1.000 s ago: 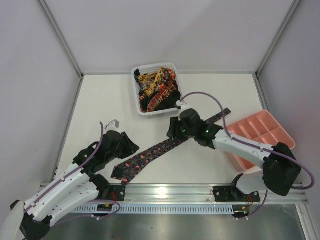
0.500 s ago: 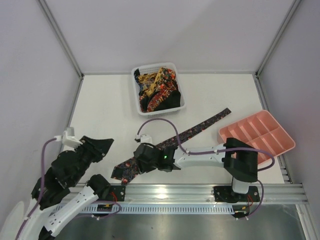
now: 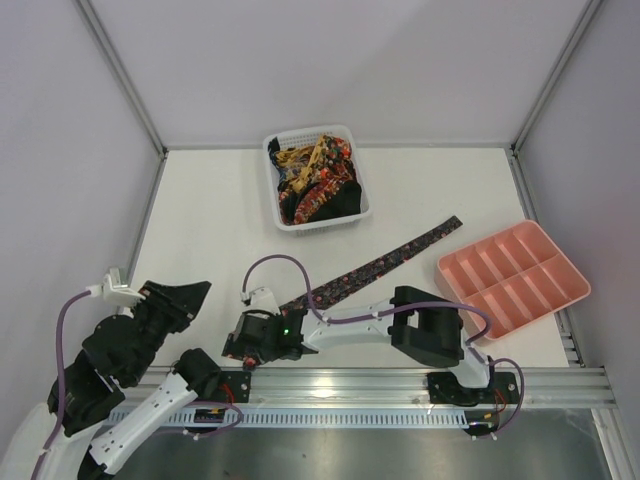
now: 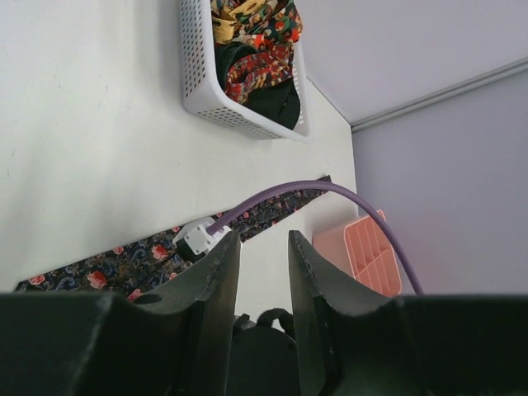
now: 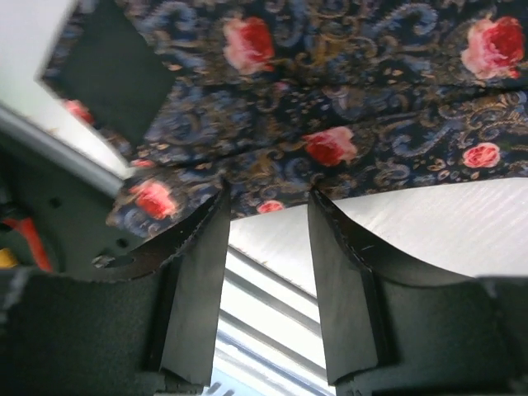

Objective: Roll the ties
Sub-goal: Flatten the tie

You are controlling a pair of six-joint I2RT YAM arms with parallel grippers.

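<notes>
One dark tie (image 3: 370, 270) with red flowers lies flat and diagonal on the table, its narrow end near the pink tray and its wide end at the front rail. My right gripper (image 3: 240, 346) is low over the wide end. In the right wrist view the gripper (image 5: 268, 196) is open, its fingertips (image 5: 216, 206) at the edge of the tie (image 5: 330, 99), nothing between them. My left gripper (image 3: 190, 292) is drawn back at the left, open and empty (image 4: 257, 246). The tie (image 4: 124, 260) shows below it. More ties (image 3: 318, 175) fill the basket.
A white mesh basket (image 3: 272, 190) stands at the back middle; it also shows in the left wrist view (image 4: 198, 74). A pink compartment tray (image 3: 512, 278) sits at the right. A metal rail (image 3: 400, 380) runs along the table's front edge, right beside the right gripper.
My right gripper has swept along the tie from its middle to its wide end at the front left. My left arm has pulled back to the left, away from the tie.
</notes>
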